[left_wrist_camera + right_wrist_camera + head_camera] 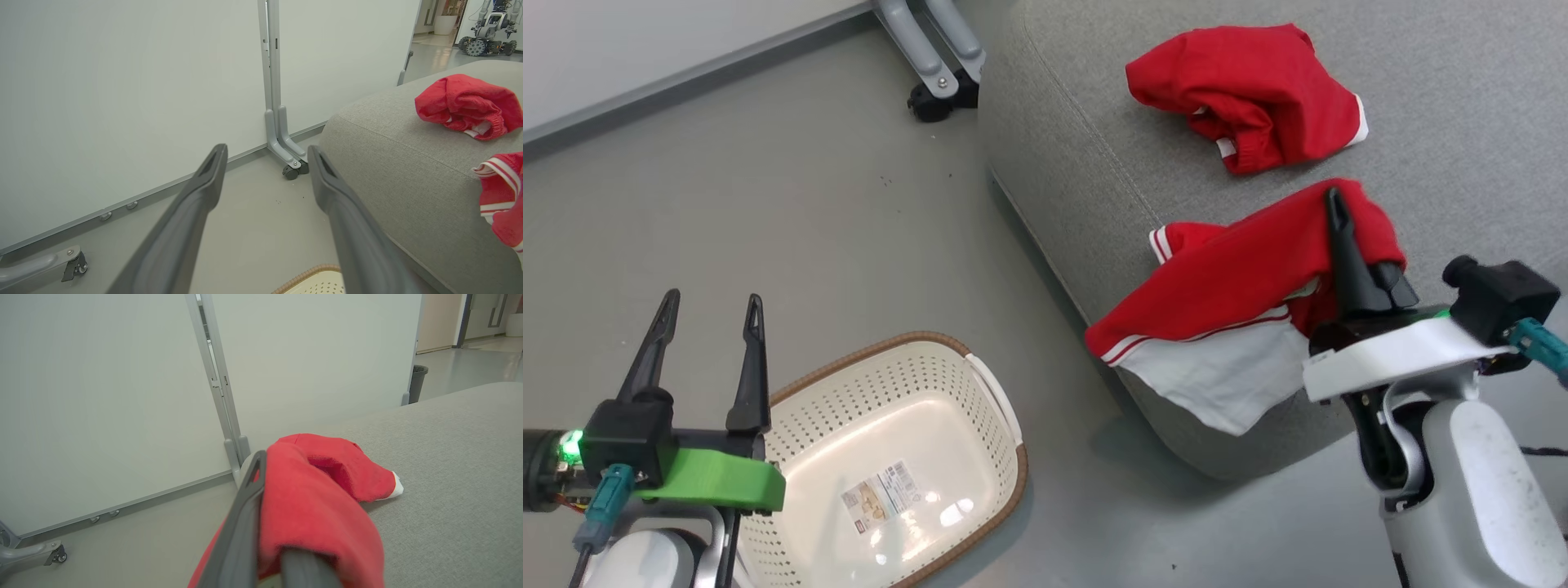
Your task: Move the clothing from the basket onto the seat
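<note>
Right gripper (1343, 237) clamped on the striped garment (1225, 286), draped half off the seat (1462, 98) edge; placing step in hand. Other garment (1250, 90) lies farther in; basket (890, 343) bare, left gripper (713, 298) agape. Next: carry inward, then release

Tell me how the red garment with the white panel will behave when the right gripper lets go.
Probably floppy: the garment drapes limply over the right gripper. Likely light, being thin cloth. It may slip floorward, since its white panel hangs over the seat edge.
</note>
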Robot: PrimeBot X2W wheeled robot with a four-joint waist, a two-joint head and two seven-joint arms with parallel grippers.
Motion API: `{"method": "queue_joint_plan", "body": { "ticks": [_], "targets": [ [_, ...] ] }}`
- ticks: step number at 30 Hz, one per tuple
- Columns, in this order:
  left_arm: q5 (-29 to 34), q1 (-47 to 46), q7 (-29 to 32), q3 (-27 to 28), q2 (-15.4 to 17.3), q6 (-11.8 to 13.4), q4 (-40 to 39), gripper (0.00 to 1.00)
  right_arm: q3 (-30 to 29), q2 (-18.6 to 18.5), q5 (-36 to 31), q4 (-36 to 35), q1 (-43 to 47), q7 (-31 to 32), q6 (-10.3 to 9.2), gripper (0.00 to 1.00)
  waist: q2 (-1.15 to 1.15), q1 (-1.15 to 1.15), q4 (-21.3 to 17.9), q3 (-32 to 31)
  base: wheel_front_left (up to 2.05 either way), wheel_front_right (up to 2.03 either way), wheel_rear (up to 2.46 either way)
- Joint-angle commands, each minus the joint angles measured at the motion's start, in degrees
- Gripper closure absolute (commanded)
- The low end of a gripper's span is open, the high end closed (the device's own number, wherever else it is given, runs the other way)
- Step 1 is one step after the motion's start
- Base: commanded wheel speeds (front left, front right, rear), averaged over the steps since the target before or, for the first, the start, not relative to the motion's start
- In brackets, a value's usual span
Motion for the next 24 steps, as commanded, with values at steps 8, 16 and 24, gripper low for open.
{"method": "queue_joint_plan", "body": {
  "ticks": [8,16,24],
  "targets": [
    [1.42,-5.11,2.36,0.58,3.45,-0.74,-3.76,0.0,-8.39,-3.43,2.81,3.48,-11.46,-1.83,0.0,1.0,0.0,0.0,-0.47,10.74,0.0,0.0,0.0],
    [2.93,-10.09,4.14,0.88,5.61,-1.24,-7.36,0.0,-15.35,-11.12,4.94,7.28,-24.65,-1.68,-0.01,1.0,0.0,0.0,3.48,18.39,0.0,0.0,0.0],
    [3.36,-14.17,4.02,0.7,6.08,-2.12,-9.08,0.0,-21.07,-21.03,6.74,12.64,-35.39,0.07,-0.01,1.0,0.0,0.0,8.37,25.15,0.0,0.0,0.0]
  ]
}}
